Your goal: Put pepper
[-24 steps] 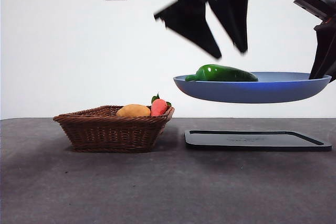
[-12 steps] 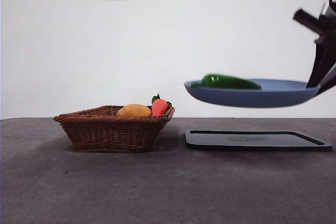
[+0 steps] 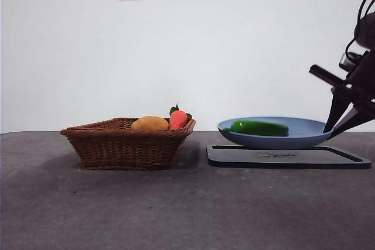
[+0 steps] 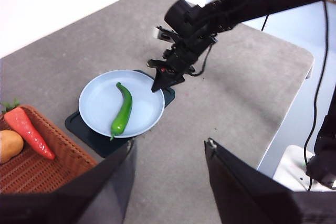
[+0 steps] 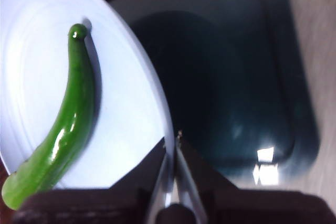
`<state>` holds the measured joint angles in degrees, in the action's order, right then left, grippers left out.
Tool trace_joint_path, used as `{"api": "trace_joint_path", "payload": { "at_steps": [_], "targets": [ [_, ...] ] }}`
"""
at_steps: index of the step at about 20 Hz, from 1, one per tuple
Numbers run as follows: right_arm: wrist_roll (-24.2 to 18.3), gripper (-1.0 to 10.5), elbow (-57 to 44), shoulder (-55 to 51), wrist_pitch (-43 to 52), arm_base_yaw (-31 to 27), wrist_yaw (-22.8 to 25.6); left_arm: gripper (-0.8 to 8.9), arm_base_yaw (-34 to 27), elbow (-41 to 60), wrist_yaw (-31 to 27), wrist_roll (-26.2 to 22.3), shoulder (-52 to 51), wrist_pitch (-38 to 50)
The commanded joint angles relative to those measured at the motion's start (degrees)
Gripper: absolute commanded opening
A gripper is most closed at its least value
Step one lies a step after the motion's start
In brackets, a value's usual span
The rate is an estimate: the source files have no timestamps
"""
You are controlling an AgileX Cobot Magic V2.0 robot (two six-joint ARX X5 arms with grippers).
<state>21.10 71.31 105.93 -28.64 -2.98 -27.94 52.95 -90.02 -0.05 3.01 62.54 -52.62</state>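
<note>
One wicker basket (image 3: pixel 126 142) beside the pepper's (image 3: pixel 259 127) plate (image 3: pixel 304 134).

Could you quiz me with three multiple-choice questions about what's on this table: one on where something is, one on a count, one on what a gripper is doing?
1. Where does the pepper lie?
A. in the basket
B. on the blue plate
C. on the bare table

2. How many items are in the wicker basket?
A. two
B. none
C. four

3. What is the right gripper doing?
A. hanging open above the basket
B. holding the carrot
C. clamped on the plate's rim

Answers: B, the pepper rests across the plate over the black tray. A, a yellow-orange fruit and a carrot. C, its jaws pinch the rim in the right wrist view.
</note>
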Motion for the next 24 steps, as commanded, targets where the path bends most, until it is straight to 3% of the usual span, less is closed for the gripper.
{"api": "trace_joint_path", "payload": {
  "at_steps": [1,8,12,16,18,24],
  "targets": [
    [0.4,0.0,2.2,2.9,1.7,-0.1,-0.1,2.34,0.6,-1.3,-0.1,0.0,0.5,-0.4],
    [0.5,0.0,2.2,5.9,4.6,-0.4,0.1,2.34,0.6,-1.3,-0.1,0.2,0.5,-0.2],
    [-0.2,0.1,2.2,6.0,4.3,-0.7,3.1,2.34,0.6,-1.3,-0.1,0.4,0.5,-0.2],
    [-0.2,1.4,2.2,6.0,4.0,-0.7,2.8,2.34,0.6,-1.3,-0.1,0.4,0.5,-0.2],
    [-0.7,1.5,2.2,5.9,3.7,-0.7,2.8,2.34,0.6,-1.3,-0.1,0.4,0.5,-0.3],
    [-3.6,1.6,2.2,-3.4,-1.4,-2.8,2.8,2.34,0.6,-1.3,-0.5,0.3,0.5,-1.1]
  ]
}}
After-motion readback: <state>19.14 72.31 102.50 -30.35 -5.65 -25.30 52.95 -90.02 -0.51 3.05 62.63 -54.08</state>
